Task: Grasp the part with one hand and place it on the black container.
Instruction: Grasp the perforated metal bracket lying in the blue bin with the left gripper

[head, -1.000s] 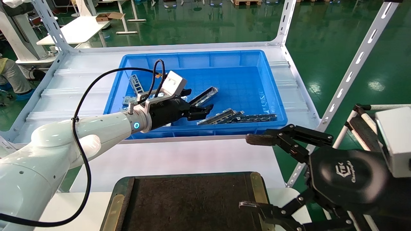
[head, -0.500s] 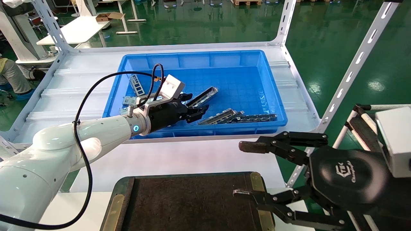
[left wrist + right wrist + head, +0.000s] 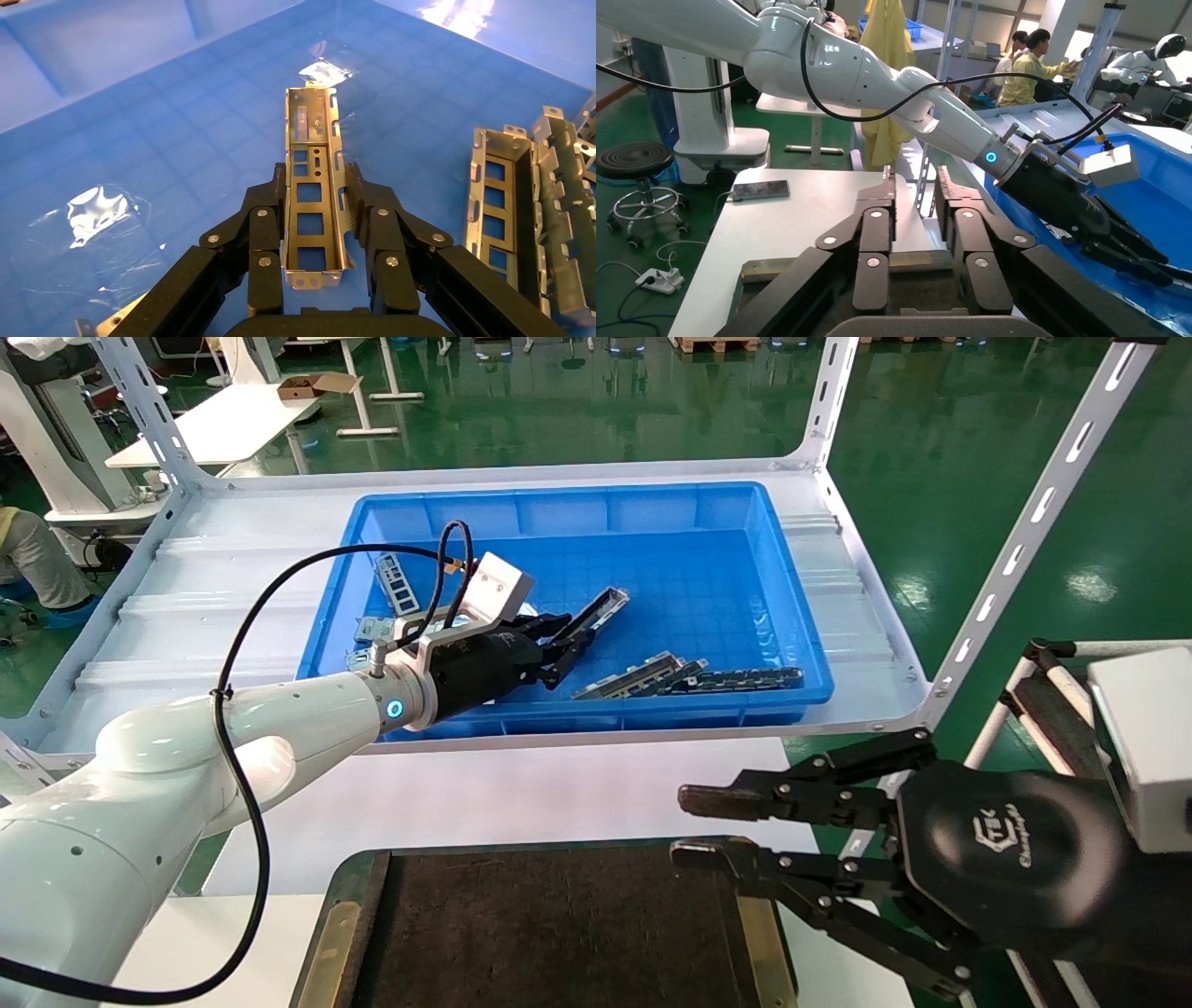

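The part (image 3: 599, 609) is a silver slotted trough lying aslant in the blue bin (image 3: 708, 514). My left gripper (image 3: 565, 641) is shut on its near end. In the left wrist view the part (image 3: 312, 151) runs between the two fingers (image 3: 265, 210), which press on its side walls; the left gripper (image 3: 314, 175) holds it over the bin floor. The black container (image 3: 559, 933) sits at the near edge of the white table. My right gripper (image 3: 691, 824) hovers over the container's right corner, fingers a little apart with nothing between them. The right gripper (image 3: 911, 184) shows the same narrow gap.
More silver trough parts (image 3: 643, 674) and dark slotted strips (image 3: 745, 680) lie near the bin's front wall; flat ladder plates (image 3: 396, 581) lie at its left. Slanted white rack posts (image 3: 1024, 533) stand to the right. A phone (image 3: 760, 189) lies on a side table.
My left gripper's fingers have closed onto the part, which has tipped slightly. The right gripper's fingers have drawn much closer together and it has stayed over the container's corner.
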`<control>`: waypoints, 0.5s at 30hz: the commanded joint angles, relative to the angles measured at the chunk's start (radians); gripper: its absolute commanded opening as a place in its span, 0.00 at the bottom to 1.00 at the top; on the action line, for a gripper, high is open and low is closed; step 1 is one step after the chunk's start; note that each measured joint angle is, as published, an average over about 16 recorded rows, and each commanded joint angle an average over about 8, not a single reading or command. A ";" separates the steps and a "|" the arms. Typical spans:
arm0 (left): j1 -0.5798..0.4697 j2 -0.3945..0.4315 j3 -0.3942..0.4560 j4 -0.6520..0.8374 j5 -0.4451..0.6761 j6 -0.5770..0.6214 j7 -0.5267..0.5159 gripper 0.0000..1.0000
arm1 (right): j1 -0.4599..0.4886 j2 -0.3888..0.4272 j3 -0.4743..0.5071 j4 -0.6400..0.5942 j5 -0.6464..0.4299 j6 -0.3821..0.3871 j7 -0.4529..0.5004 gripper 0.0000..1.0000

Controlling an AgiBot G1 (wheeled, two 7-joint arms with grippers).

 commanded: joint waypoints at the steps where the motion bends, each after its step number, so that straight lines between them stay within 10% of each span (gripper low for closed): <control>1: -0.001 0.000 0.006 0.000 -0.009 -0.002 0.000 0.00 | 0.000 0.000 0.000 0.000 0.000 0.000 0.000 0.00; 15: -0.055 -0.011 -0.001 0.016 -0.083 -0.017 0.056 0.00 | 0.000 0.000 0.000 0.000 0.000 0.000 0.000 0.00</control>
